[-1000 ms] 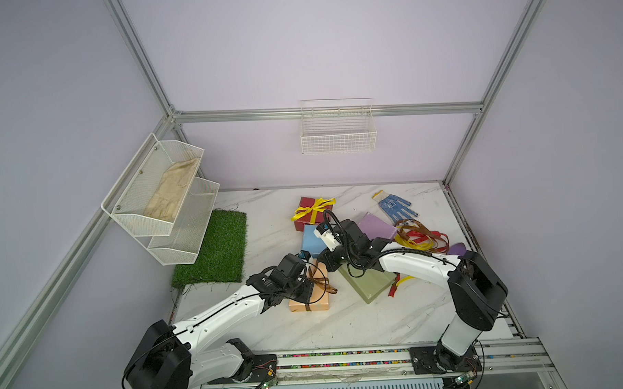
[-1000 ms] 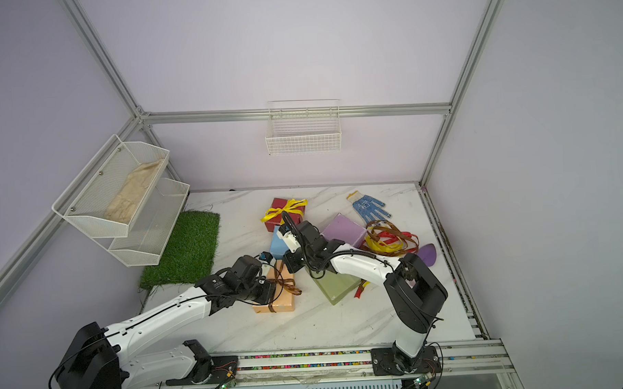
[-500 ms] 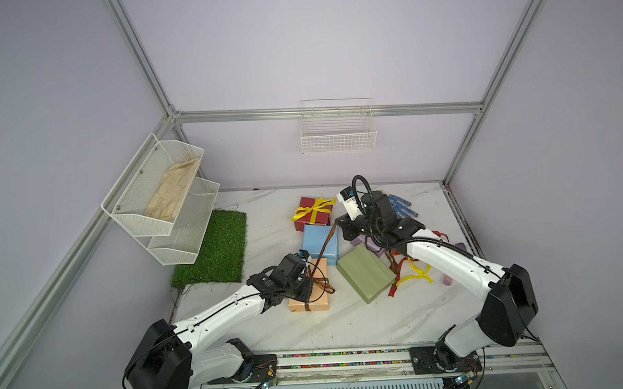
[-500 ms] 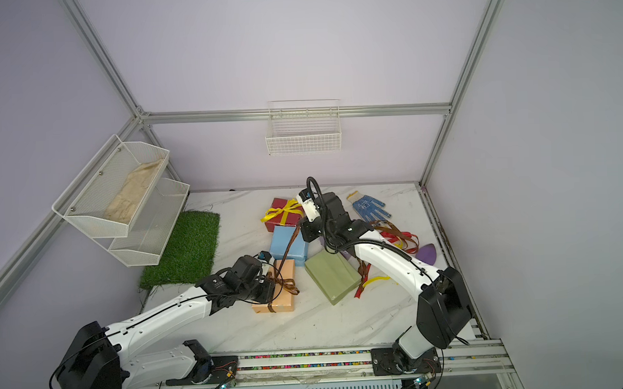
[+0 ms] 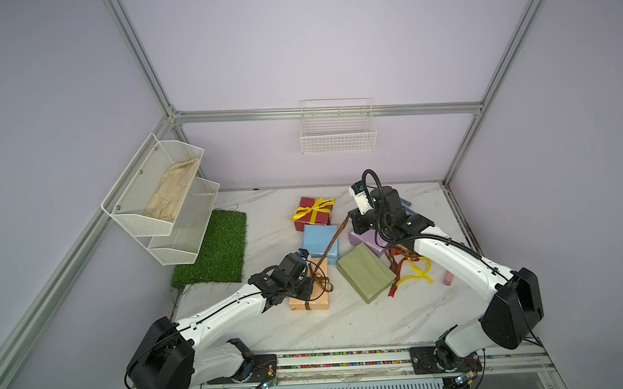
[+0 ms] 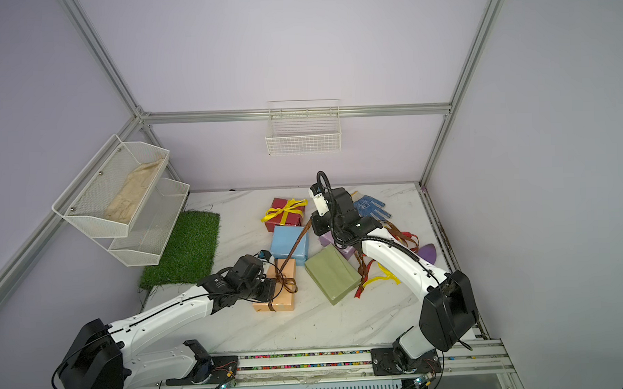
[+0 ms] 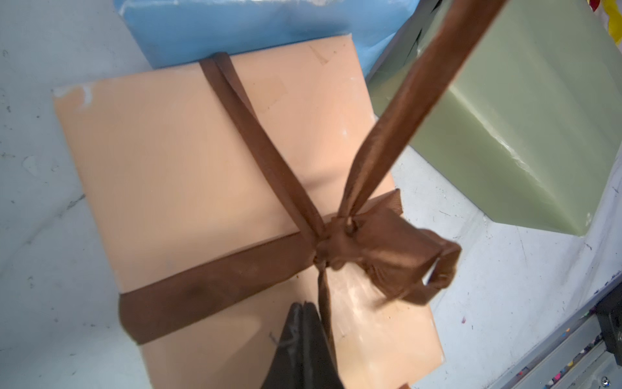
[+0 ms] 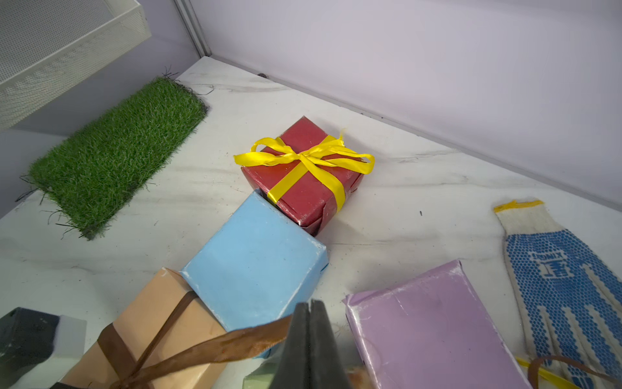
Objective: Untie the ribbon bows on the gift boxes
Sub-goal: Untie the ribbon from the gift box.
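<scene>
Right end effector (image 8: 309,306) grips the brown ribbon (image 8: 235,343) taut; left end effector (image 7: 303,306) closed over the peach box (image 7: 188,151). Blue box (image 8: 255,256), lilac box (image 8: 430,336), olive box (image 5: 365,277) bare; yellow bow (image 8: 303,155) ahead still tied.

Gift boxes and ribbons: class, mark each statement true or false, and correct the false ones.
1. The right gripper is shut on the peach box's brown ribbon. True.
2. The yellow bow on the dark red box is undone. False: it is tied.
3. The light blue box carries no ribbon. True.
4. The blue-dotted glove lies in a wire basket. False: it lies on the table.
5. The olive green box has a ribbon tied round it. False: it is bare.
</scene>
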Controlling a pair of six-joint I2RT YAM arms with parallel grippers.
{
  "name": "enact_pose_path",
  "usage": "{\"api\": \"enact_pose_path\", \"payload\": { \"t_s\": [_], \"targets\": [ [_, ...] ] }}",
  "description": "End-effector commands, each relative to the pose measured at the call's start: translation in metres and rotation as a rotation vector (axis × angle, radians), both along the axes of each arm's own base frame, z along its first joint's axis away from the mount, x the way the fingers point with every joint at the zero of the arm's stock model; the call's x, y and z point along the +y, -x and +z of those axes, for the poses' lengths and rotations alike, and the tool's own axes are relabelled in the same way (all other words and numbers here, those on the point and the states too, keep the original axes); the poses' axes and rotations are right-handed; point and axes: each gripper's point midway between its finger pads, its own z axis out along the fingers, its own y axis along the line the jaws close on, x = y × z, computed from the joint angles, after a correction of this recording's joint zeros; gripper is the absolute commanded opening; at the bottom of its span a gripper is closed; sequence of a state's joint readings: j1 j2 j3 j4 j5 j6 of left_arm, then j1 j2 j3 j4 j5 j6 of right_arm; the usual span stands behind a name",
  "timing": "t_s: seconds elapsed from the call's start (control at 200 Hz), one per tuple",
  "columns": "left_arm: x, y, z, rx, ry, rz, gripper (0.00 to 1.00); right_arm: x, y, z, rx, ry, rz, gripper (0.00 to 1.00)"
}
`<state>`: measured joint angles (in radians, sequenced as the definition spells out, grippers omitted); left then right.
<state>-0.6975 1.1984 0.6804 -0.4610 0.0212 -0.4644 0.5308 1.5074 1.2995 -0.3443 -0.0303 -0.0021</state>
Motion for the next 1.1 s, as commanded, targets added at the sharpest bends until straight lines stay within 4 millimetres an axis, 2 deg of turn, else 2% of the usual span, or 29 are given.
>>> {"api": "enact_pose_path", "payload": {
  "t_s": [0.0, 0.405, 0.635, 0.735, 0.87, 1.025, 1.095],
  "targets": [
    [0.016, 0.01, -0.026, 0.056, -0.077, 0.03, 0.0, -0.018, -0.001, 0.023, -0.063, 0.019, -0.037, 0.0],
    [0.017, 0.012, -0.031, 0.069, -0.078, 0.038, 0.0, -0.037, -0.007, 0.033, -0.094, 0.052, -0.076, 0.0],
    [0.016, 0.013, -0.033, 0.075, -0.075, 0.04, 0.0, -0.048, -0.009, 0.046, -0.125, 0.063, -0.101, 0.0],
    [0.015, 0.011, -0.032, 0.073, -0.071, 0.039, 0.0, -0.05, -0.01, 0.045, -0.122, 0.069, -0.109, 0.0],
    [0.012, 0.008, -0.024, 0.06, -0.06, 0.039, 0.0, -0.05, -0.011, 0.018, -0.044, 0.109, -0.109, 0.0],
    [0.009, -0.004, 0.002, 0.007, -0.044, 0.047, 0.0, -0.056, -0.009, -0.013, 0.033, 0.136, -0.138, 0.0],
    [0.007, -0.01, 0.016, -0.018, -0.034, 0.046, 0.0, -0.062, -0.004, -0.036, 0.115, 0.166, -0.151, 0.0]
  ]
}}
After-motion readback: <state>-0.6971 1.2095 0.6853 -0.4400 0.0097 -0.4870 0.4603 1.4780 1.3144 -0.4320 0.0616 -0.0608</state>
